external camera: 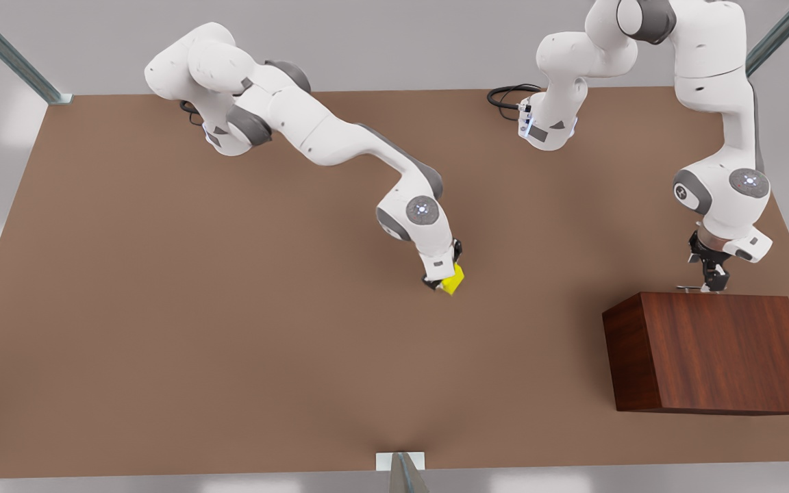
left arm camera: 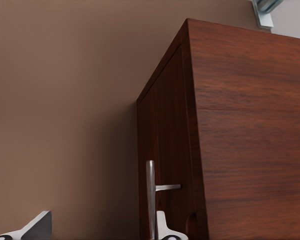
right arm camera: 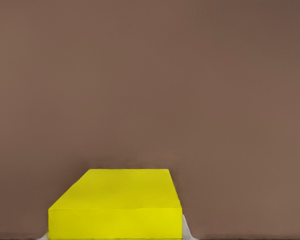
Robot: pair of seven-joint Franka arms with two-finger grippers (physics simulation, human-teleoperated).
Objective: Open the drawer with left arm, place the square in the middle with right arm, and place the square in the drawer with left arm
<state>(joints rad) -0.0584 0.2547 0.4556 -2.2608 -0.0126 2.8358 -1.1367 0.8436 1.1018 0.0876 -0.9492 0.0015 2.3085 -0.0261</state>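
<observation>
The square (external camera: 454, 280), that bright yellow cube, sits tilted in the grip of the right gripper (external camera: 444, 282) near the middle of the brown table (external camera: 161, 308), and in the right wrist view the square (right arm camera: 117, 205) sits right at the camera with bare tabletop beyond it. The right arm (external camera: 340, 140) stretches in from the front view's left, its claw pinching the cube low over the table; whether the cube touches the surface cannot be told. Over on the front view's right stands the dark wooden box (external camera: 709, 352), well apart from the cube. The left arm (external camera: 723, 137) comes down behind it, and the left gripper (external camera: 709, 277) hangs at the box's far top edge, right by the silver handle (external camera: 687, 288). In the left wrist view the drawer (left arm camera: 165, 150) front looks flush with the box (left arm camera: 250, 140), closed, and the handle (left arm camera: 150, 197) stands just off it. One light fingertip (left arm camera: 165, 227) lies next to the bar, the other (left arm camera: 32, 227) well off to the side, so this claw is spread wide, not gripping the bar.
</observation>
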